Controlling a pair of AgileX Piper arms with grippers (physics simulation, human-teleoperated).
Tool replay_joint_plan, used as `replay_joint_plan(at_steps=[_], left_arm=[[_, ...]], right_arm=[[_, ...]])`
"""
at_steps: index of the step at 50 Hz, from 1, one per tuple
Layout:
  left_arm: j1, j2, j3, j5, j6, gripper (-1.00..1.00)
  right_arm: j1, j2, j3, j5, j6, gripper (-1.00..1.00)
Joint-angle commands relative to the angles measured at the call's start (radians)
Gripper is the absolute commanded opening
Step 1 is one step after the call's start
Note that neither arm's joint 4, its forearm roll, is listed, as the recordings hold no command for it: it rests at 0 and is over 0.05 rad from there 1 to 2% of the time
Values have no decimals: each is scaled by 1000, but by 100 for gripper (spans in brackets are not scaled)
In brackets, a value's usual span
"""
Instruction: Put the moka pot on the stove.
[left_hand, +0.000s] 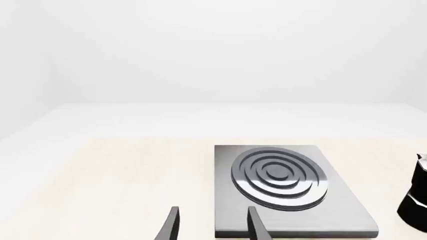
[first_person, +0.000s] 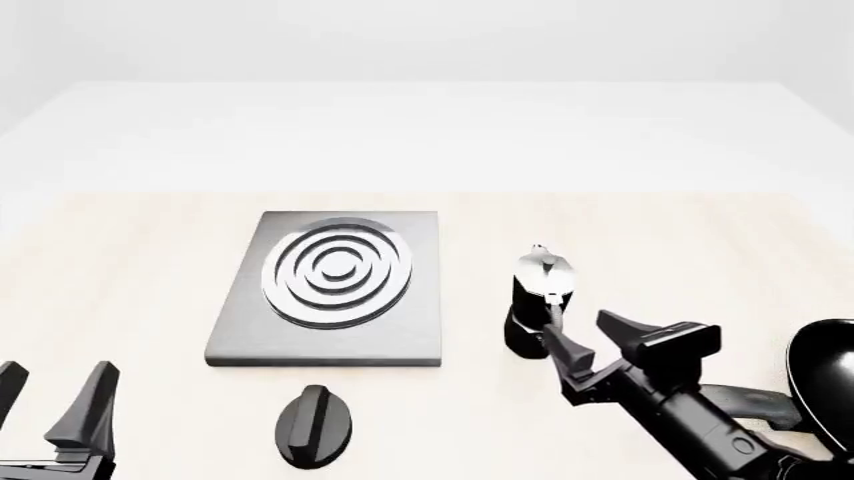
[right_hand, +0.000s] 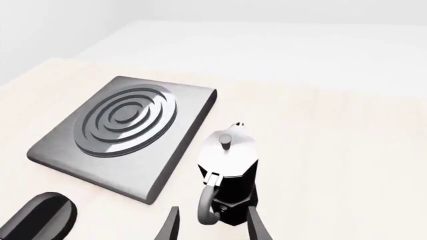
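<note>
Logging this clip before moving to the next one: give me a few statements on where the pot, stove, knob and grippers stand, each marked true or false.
1. The moka pot sits on the stove. False: it stands on the table to the stove's right, apart from it.
2. The right gripper is open, close behind the pot's handle side. True.
3. The left gripper holds the knob. False: it is open and holds nothing; the knob lies on the table in front of the stove.
4. The pot stands upright with its lid on. True.
5. The burner rings carry a frying pan. False: nothing rests on them; a pan shows only at the front view's right edge.
</note>
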Motion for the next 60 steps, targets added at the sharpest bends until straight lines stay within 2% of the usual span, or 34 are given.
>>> replay_joint_plan(at_steps=[1, 60], left_arm=[[0, 0, 0, 0, 0, 100], [0, 0, 0, 0, 0, 100]], right_arm=[[4, 47, -8, -38, 14, 100], [15, 245, -37, -175, 48, 100]])
